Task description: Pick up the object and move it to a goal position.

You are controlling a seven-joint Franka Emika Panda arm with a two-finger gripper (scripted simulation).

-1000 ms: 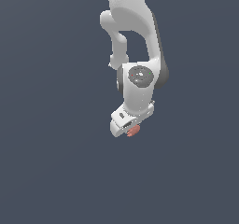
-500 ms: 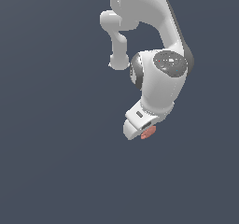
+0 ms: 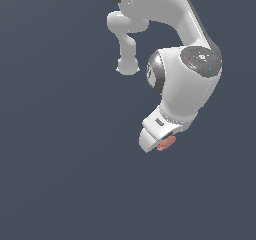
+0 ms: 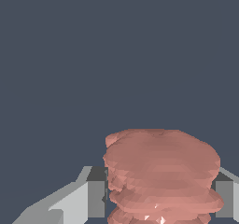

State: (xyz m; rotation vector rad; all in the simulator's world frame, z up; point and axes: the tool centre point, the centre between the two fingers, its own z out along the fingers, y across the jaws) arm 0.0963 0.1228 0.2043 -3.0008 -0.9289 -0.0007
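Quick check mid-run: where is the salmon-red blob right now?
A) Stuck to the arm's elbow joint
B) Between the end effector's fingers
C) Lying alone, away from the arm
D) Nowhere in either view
B: in the wrist view the salmon-red blob sits between the two fingers, and in the exterior view it shows at the tip of the end effector.

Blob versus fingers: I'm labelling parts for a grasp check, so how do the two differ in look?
The blob is salmon-red; the fingers are grey and white. The blob is lumpy and rounded; the fingers are flat-sided and angular. The blob sits in the middle; the fingers flank it on both sides. Both appear untextured.
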